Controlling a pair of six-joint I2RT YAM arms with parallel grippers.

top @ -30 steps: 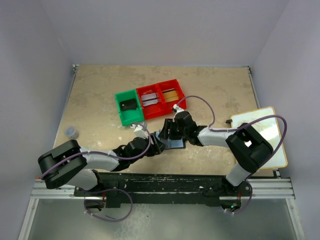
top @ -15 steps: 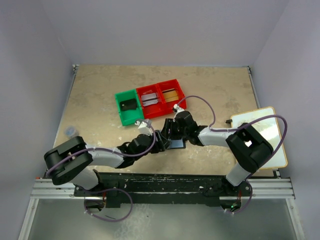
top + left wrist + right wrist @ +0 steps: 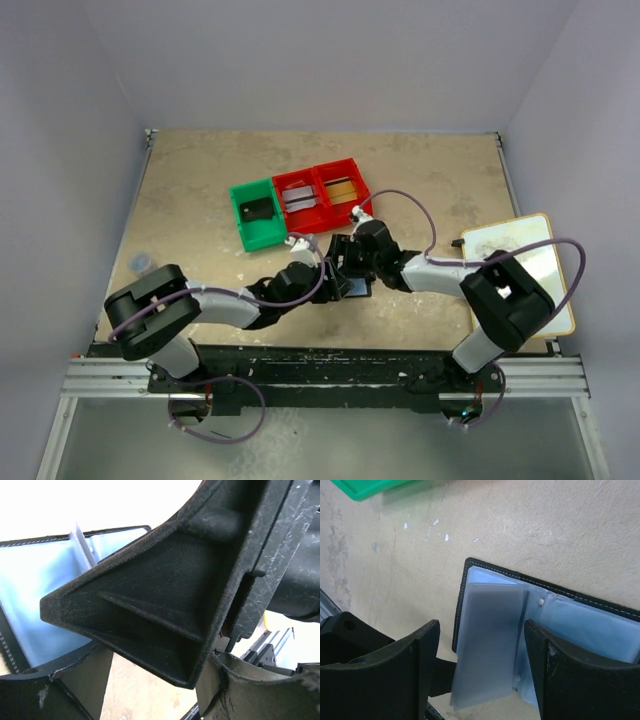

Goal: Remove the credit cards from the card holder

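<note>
One card holder point(image 3: 570, 625) lies open on the table point(image 3: 200, 180) between two grippers; right gripper point(image 3: 481, 630) straddles it, jaws apart; left gripper point(image 3: 152, 675) spread too; three credit cards point(image 3: 257, 209), one in each of three bins point(image 3: 243, 230).

You are looking at a mottled beige table point(image 3: 200, 180). A green bin point(image 3: 238, 215) and two red bins point(image 3: 310, 222) are sitting side by side just above the frame's centre. The open card holder point(image 3: 490, 645) is lying just below them. A small grey object point(image 3: 143, 263) is resting at the left edge, and a white board point(image 3: 510, 235) is lying at the right.
</note>
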